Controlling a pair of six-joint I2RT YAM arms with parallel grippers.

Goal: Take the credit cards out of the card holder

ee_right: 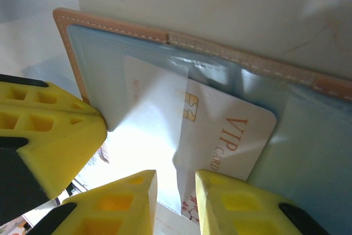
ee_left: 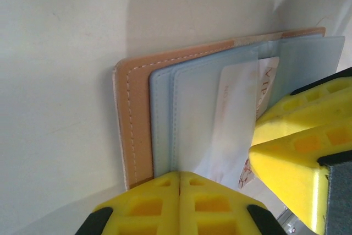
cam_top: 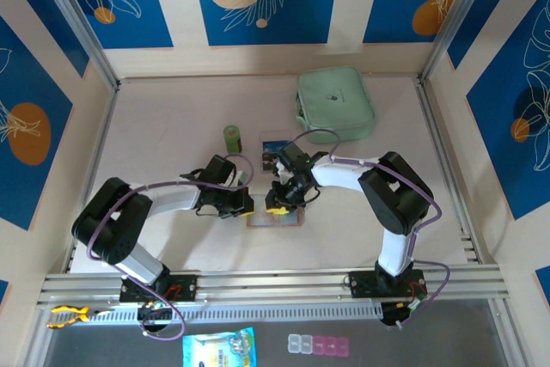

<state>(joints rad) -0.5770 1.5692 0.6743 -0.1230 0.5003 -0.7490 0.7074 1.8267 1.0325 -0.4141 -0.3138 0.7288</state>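
Partway, I'd say: a blue card (cam_top: 273,144) lies just beyond the unfolded card holder (ee_left: 135,114) (already out, by the look), the white VIP card (ee_right: 231,130) pokes half out of its pocket, left gripper (ee_left: 180,182) closed tight at the holder's edge, right gripper (ee_right: 176,182) slightly parted over that card.

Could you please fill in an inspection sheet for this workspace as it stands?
Surface: pale table, no spills seen.
Job's things: card holder open flat; VIP card partly out of its pocket.
Clutter: mint pouch, green cylinder.
Tools: left tool shut at the holder's edge; right tool open around the card.
Cables: purple cables loop along both arms.
Surroundings: blue patterned panels.
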